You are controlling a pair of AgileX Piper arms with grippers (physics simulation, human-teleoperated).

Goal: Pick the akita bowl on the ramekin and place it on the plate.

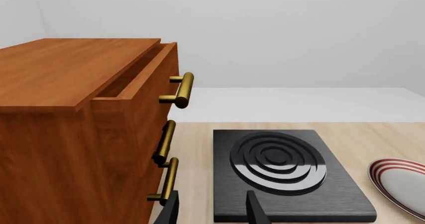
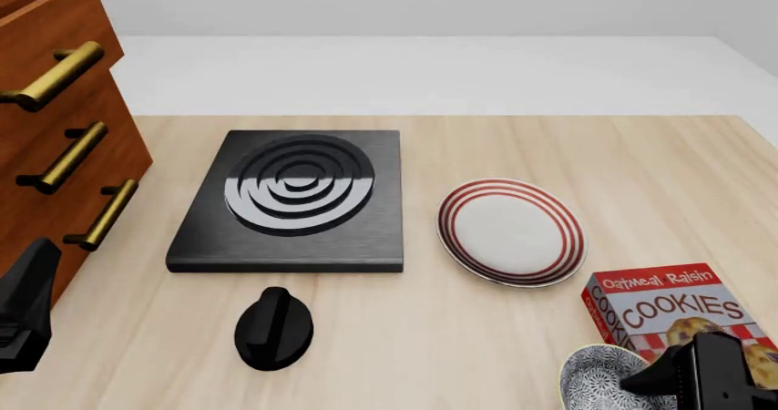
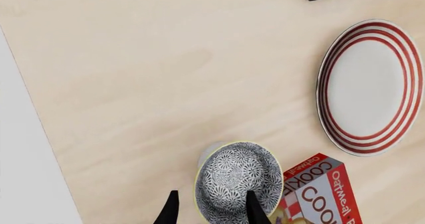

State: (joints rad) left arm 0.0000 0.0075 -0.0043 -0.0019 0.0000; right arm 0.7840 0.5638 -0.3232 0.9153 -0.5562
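The akita bowl (image 3: pixel 239 180), speckled black and white inside with a pale rim, sits on top of the ramekin (image 3: pixel 208 155), of which only a white sliver shows. In the front view the akita bowl (image 2: pixel 603 374) is at the near right edge of the table. My right gripper (image 3: pixel 213 210) is open above it, with one finger outside the rim and the other over the bowl's inside. The plate (image 2: pixel 511 230), white with red rings, lies apart on the table, further away from the arms than the bowl. My left gripper (image 1: pixel 212 213) is open and holds nothing.
A cookies box (image 2: pixel 672 309) lies right beside the bowl. A black stove plate (image 2: pixel 293 199) sits left of the plate, with a small black object (image 2: pixel 273 328) nearer the arms. A wooden drawer cabinet (image 2: pixel 55 128) with brass handles stands at the far left.
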